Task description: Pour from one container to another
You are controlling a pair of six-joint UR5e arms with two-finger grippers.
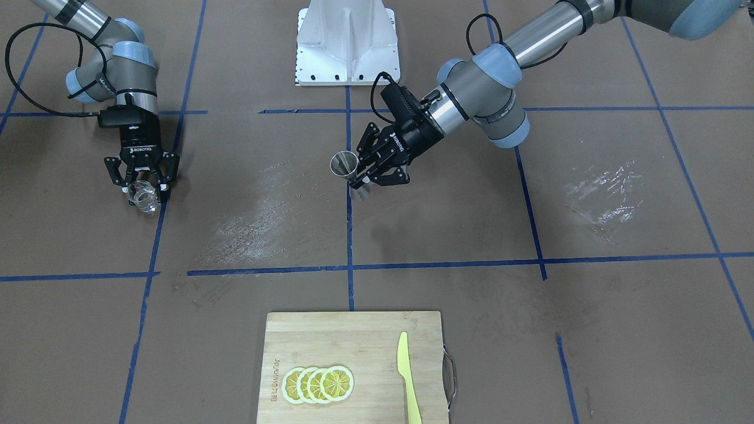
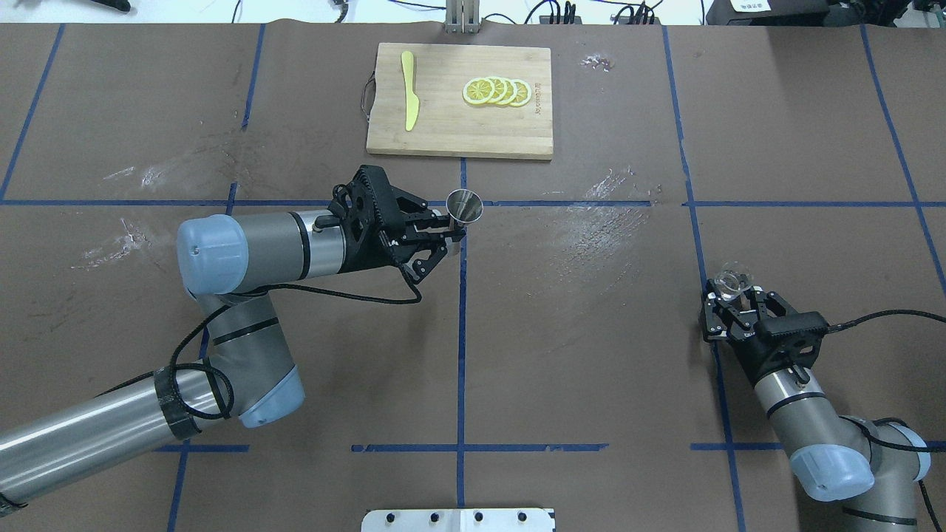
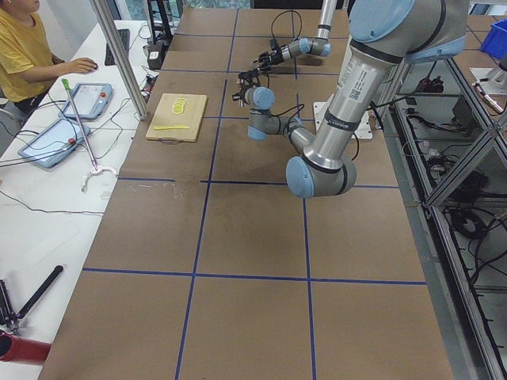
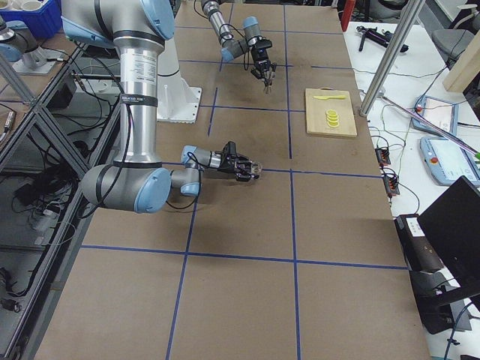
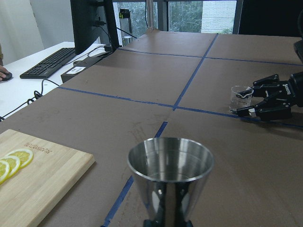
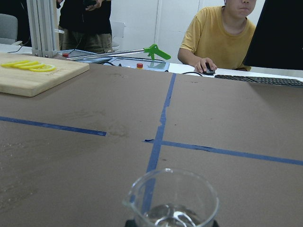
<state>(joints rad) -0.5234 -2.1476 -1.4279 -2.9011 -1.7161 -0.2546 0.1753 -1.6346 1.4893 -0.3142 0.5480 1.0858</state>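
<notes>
My left gripper (image 2: 449, 235) is shut on the narrow waist of the silver metal jigger (image 2: 464, 206), which it holds upright above the table's middle, near a blue tape crossing. The jigger (image 1: 344, 165) also fills the bottom of the left wrist view, where its open upper cone (image 5: 170, 175) looks empty. Far off on the other side, my right gripper (image 2: 732, 301) is closing on the small clear cup (image 2: 732, 281), low over the table. The cup (image 6: 173, 203) holds a little clear liquid. It also shows as the cup (image 1: 144, 199) in the front view.
A wooden cutting board (image 2: 458, 137) lies at the table's far side, with lemon slices (image 2: 497, 91) and a yellow knife (image 2: 409, 100) on it. The white robot base plate (image 1: 346, 41) is at the near side. An operator in yellow (image 6: 222, 33) sits beyond the table's edge.
</notes>
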